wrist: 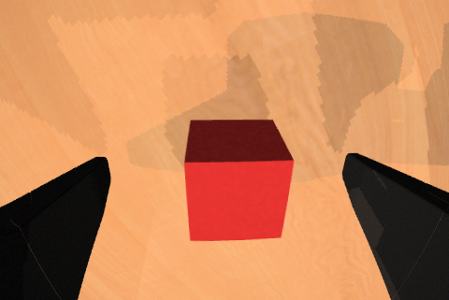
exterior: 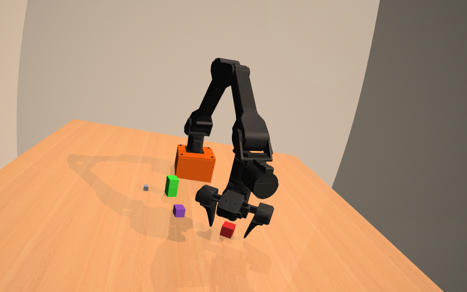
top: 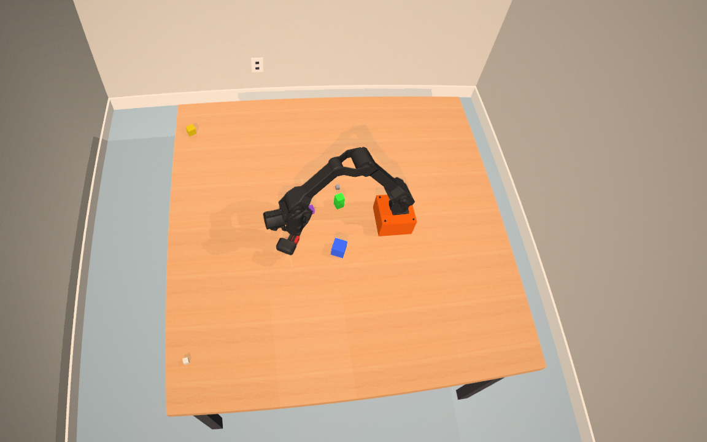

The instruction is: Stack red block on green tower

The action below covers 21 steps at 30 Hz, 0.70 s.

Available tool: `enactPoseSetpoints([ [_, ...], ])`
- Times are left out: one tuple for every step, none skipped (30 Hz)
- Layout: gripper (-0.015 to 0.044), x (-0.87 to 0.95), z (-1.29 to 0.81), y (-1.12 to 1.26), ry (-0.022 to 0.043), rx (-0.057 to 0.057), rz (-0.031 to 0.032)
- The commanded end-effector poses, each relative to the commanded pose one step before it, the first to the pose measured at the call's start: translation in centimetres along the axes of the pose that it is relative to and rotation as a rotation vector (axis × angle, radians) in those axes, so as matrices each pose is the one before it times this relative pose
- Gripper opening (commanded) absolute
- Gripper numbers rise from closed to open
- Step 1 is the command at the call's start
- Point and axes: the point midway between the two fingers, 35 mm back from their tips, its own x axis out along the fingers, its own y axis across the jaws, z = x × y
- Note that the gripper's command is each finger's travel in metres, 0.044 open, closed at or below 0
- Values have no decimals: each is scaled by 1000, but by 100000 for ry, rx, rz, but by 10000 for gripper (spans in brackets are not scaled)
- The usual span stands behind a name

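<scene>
- Fingers of the black parallel-jaw gripper (exterior: 228, 230) stand wide apart, holding nothing, one on either side of the small red cube (exterior: 227, 229).
- That red cube sits on the wooden table top (exterior: 64, 232), touching neither finger (wrist: 52, 244).
- Upright tower of two bright green blocks (exterior: 171, 185) stands well apart, near the orange box-shaped arm base (exterior: 195, 166).
- Small purple cube (exterior: 178, 210) lies between tower and gripper.

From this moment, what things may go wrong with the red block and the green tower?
1. The open gripper straddles the red block without touching it; closing off-centre could push it aside.
2. The green tower is narrow and tall, so an imprecise placement may topple it.
3. The purple cube lies between block and tower; a low carry might hit it.
</scene>
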Motion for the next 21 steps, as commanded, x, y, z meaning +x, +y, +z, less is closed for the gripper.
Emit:
enactPoseSetpoints([
  [440, 0, 42, -79, -292, -287, -458],
  [414, 0, 0, 0, 0, 0, 0],
  [387, 0, 0, 0, 0, 0, 0],
  [361, 0, 0, 0, 0, 0, 0],
  [335, 0, 0, 0, 0, 0, 0],
  [309, 0, 0, 0, 0, 0, 0],
  [282, 0, 0, 0, 0, 0, 0],
  [256, 0, 0, 0, 0, 0, 0],
  [230, 0, 0, 0, 0, 0, 0],
  [204, 0, 0, 0, 0, 0, 0],
  [177, 0, 0, 0, 0, 0, 0],
  [151, 0, 0, 0, 0, 0, 0],
  [125, 0, 0, 0, 0, 0, 0],
  [118, 0, 0, 0, 0, 0, 0],
  [112, 0, 0, 0, 0, 0, 0],
  [105, 0, 0, 0, 0, 0, 0],
  [98, 0, 0, 0, 0, 0, 0],
  [92, 0, 0, 0, 0, 0, 0],
  [85, 0, 0, 0, 0, 0, 0],
  [78, 0, 0, 0, 0, 0, 0],
  [72, 0, 0, 0, 0, 0, 0],
])
